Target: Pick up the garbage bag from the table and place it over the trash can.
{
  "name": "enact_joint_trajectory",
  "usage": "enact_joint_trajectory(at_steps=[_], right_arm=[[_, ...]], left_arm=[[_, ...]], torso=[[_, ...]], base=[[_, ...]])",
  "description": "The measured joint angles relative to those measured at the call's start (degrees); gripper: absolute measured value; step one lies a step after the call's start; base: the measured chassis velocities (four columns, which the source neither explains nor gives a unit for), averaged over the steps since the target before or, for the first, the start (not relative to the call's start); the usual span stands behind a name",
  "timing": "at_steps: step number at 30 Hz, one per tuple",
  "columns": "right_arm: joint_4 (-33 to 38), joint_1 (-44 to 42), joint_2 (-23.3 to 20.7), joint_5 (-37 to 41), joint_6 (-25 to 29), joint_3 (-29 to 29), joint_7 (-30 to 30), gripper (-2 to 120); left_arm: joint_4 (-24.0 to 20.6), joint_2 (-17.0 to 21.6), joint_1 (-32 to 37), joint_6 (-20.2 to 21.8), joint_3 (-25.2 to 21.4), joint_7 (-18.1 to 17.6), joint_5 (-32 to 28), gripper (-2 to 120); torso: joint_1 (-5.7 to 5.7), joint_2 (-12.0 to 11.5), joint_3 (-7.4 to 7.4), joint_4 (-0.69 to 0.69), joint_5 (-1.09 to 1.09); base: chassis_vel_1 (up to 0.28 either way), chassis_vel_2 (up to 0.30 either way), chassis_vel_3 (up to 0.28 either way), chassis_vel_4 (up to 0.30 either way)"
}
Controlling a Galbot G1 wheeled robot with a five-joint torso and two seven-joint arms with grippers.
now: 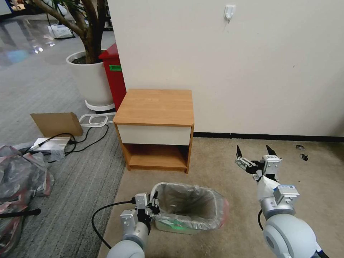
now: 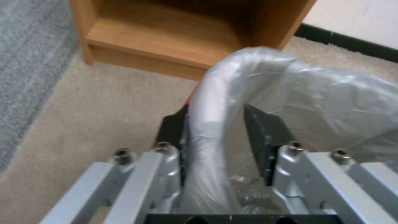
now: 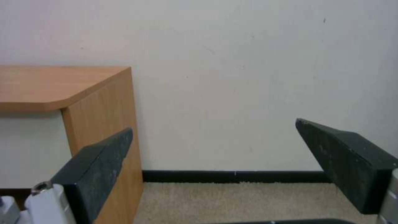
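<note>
Grey crinkly garbage bag (image 1: 188, 206) already lines the trash can (image 1: 168, 225); the left tool (image 2: 215, 124) straddles its covered rim, jaws narrowly apart. Releasing seems next. Farther off, the right tool (image 1: 255, 152) hovers wide, the desk (image 1: 156, 107) beyond.

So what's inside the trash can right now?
The garbage bag lines the trash can, its edge folded over the rim, where the left gripper straddles it. The can's bottom is covered by the plastic.
</note>
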Motion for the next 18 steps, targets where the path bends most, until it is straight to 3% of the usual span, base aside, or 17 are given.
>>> enact_joint_trajectory(at_steps=[3, 8, 13, 15, 18], right_arm=[[0.3, -0.1, 0.1, 0.7, -0.1, 0.0, 0.3, 100], [0.6, -0.5, 0.5, 1.8, -0.1, -0.1, 0.3, 100], [0.7, -1.8, 1.8, 2.5, 1.3, -0.2, -0.3, 100], [1.0, -2.8, 2.7, 2.7, 2.2, 0.0, -1.1, 100], [2.1, -7.1, 5.1, 2.7, 4.4, 1.7, -4.2, 100]], left_arm=[[-1.2, 0.7, 0.6, 0.7, -1.3, 0.1, 0.1, 53], [-1.5, 1.2, 1.1, 0.7, -2.7, 0.4, 1.7, 68], [-1.1, 1.7, 1.9, -3.3, -5.5, 4.5, 7.0, 84], [-1.0, 2.0, 2.6, -6.7, -8.0, 7.7, 10.3, 93], [-1.3, 2.8, 5.5, -15.7, -16.2, 14.7, 18.7, 99]], torso=[[0.0, 0.0, 0.0, 0.0, 0.0], [0.0, 0.0, 0.0, 0.0, 0.0], [0.0, 0.0, 0.0, 0.0, -0.01], [0.0, 0.0, 0.0, 0.0, -0.01], [0.0, 0.0, 0.0, 0.0, -0.01]], base=[[0.0, 0.0, 0.0, 0.0], [0.0, 0.0, 0.0, 0.0], [0.0, 0.0, 0.0, 0.0], [0.0, 0.0, 0.0, 0.0], [0.0, 0.0, 0.0, 0.0]])
